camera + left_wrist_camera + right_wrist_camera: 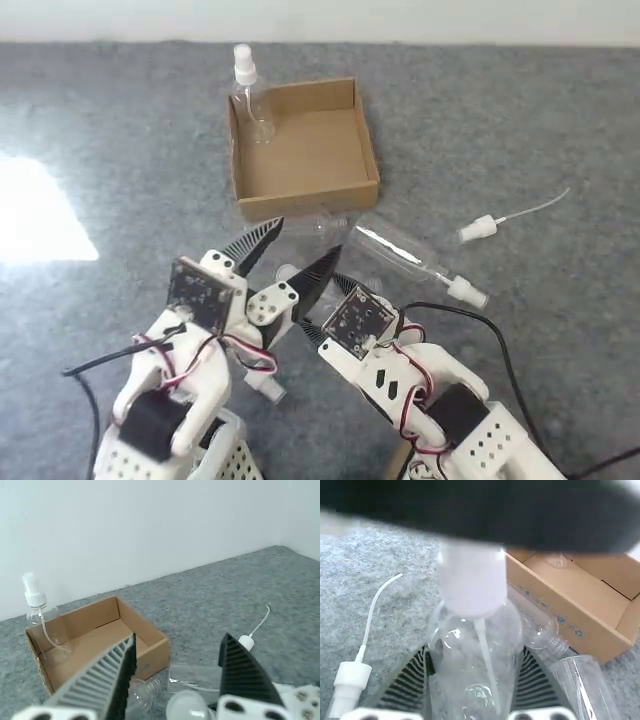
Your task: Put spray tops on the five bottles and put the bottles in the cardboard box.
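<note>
Right gripper (472,680): clamping a bottle (470,645) by its body, its spray top (470,585) on.
Left gripper (180,640): hanging spread apart, close by that top.
Cardboard box (305,195): lying just beyond both, holding a second bottle (252,100).

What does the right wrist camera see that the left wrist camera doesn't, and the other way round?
Only the right wrist view: the right gripper shut on the held bottle, close up, with the thin tube inside it.
Only the left wrist view: both fingers of the left gripper, wide open, the white spray top of the standing bottle in the cardboard box, and the wall behind.
Both: the cardboard box, the loose spray top on the grey table, and the lying bottle beside the box.
</note>
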Robot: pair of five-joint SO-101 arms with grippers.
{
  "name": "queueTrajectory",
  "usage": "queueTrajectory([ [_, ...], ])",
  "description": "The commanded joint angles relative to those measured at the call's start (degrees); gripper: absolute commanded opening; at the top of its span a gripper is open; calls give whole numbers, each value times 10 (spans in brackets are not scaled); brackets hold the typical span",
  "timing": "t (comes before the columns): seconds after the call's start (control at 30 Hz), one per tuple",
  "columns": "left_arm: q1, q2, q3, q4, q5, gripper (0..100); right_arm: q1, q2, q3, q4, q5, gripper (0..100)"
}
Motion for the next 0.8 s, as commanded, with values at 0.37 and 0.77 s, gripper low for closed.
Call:
queueTrajectory([
  [0.37, -124, -9, -142, 44, -3, 252, 0, -16, -40, 0, 6, 6],
  [0.77, -315, -9, -81, 91, -3, 251, 1, -16, -41, 0, 6, 6],
])
